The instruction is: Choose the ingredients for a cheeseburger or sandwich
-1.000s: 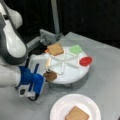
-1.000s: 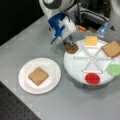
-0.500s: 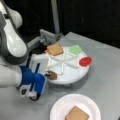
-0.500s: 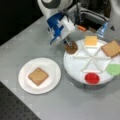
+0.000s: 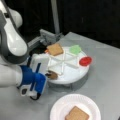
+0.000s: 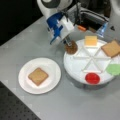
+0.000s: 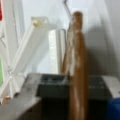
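Note:
My gripper (image 5: 49, 74) (image 6: 68, 43) is shut on the dark brown round patty (image 5: 52, 74) (image 6: 71, 47) at the rim of the divided white tray (image 5: 72, 73) (image 6: 75, 67). In the wrist view the patty (image 7: 76, 67) stands edge-on in the middle of the picture. One toast square (image 5: 77, 115) (image 6: 38, 76) lies on the white paper plate (image 5: 58, 107) (image 6: 25, 83). In the tray are a second toast square (image 5: 55, 49) (image 6: 111, 48), a yellow cheese square (image 6: 90, 40), a green leaf piece (image 5: 75, 49) (image 6: 115, 69) and a red disc (image 5: 85, 60) (image 6: 92, 78).
A grey metal fixture (image 5: 47, 37) (image 6: 92, 17) stands right behind the tray, with a dark backdrop beyond it. The grey table (image 5: 105, 82) (image 6: 75, 105) carries the tray and the plate side by side.
Almost nothing has moved. The gripper has now closed on the patty at the tray's rim, and the plate and the other pieces lie as before.

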